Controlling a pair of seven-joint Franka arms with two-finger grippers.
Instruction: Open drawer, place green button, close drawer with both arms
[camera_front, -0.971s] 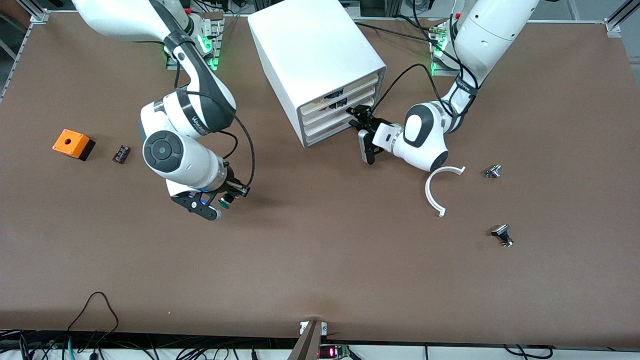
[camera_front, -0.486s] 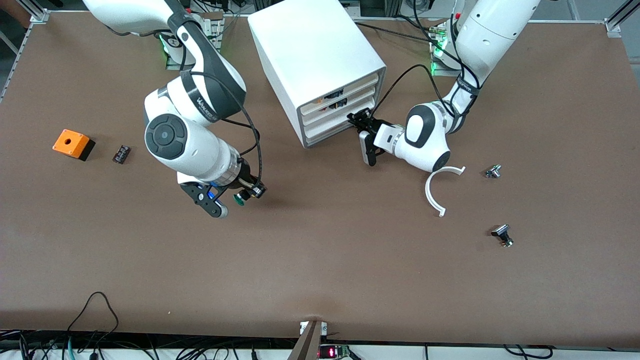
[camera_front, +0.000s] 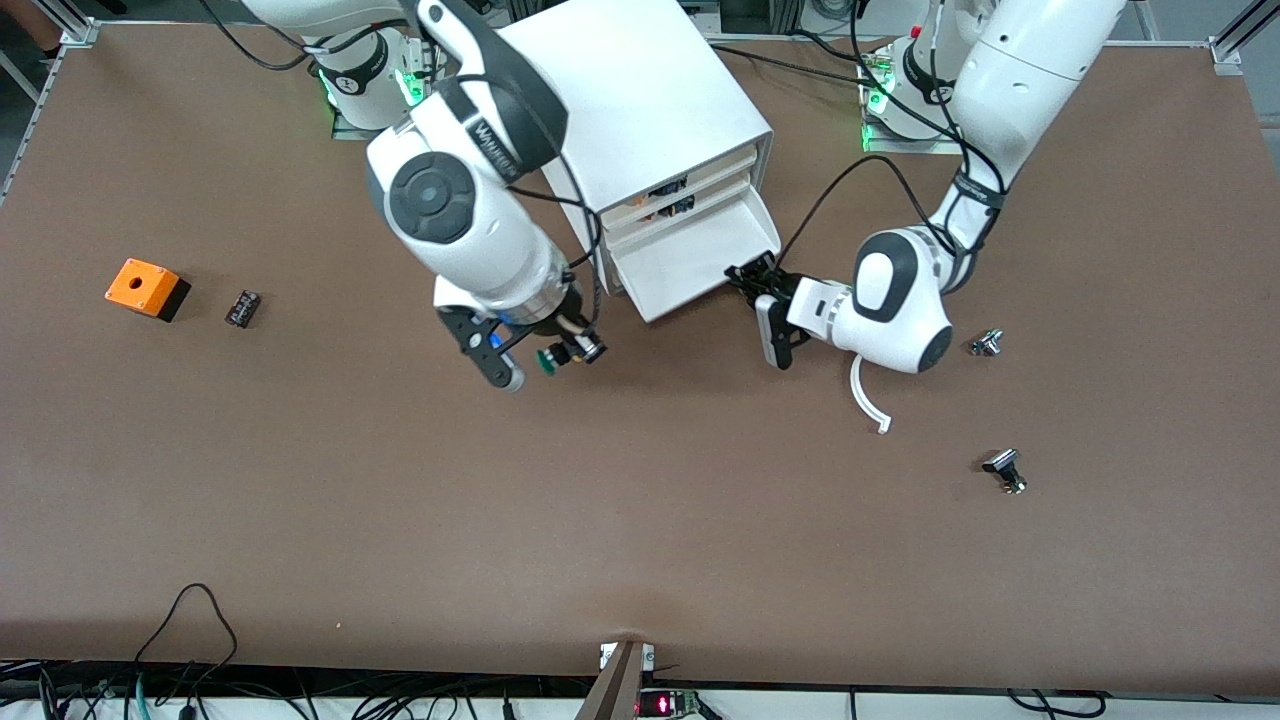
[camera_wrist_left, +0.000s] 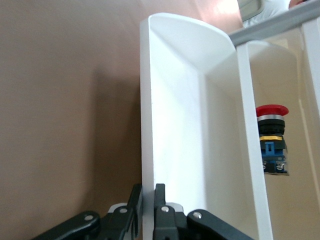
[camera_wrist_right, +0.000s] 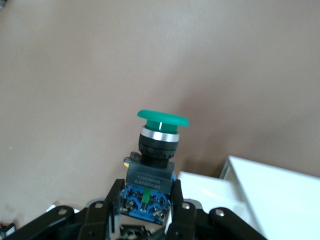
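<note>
The white cabinet (camera_front: 630, 90) has its bottommost drawer (camera_front: 690, 262) pulled out and empty. My left gripper (camera_front: 750, 277) is shut on the drawer's front wall at the corner toward the left arm's end; in the left wrist view its jaws (camera_wrist_left: 148, 200) pinch the thin white wall (camera_wrist_left: 150, 125). My right gripper (camera_front: 545, 358) is shut on the button (camera_front: 548, 358) and holds it in the air over the table beside the open drawer. In the right wrist view the gripper (camera_wrist_right: 146, 200) grips the blue-and-black body, with the green cap (camera_wrist_right: 162, 119) pointing away and the drawer's corner (camera_wrist_right: 280, 200) close by.
A red-capped button (camera_wrist_left: 271, 140) lies in the drawer above. An orange box (camera_front: 146, 288) and a small black part (camera_front: 242, 307) sit toward the right arm's end. A white curved strip (camera_front: 866, 395) and two silver-and-black parts (camera_front: 987, 343) (camera_front: 1005, 470) lie toward the left arm's end.
The left gripper has pulled the bottom drawer out of the cabinet. The right arm has carried the button up and across the table to just beside the open drawer.
</note>
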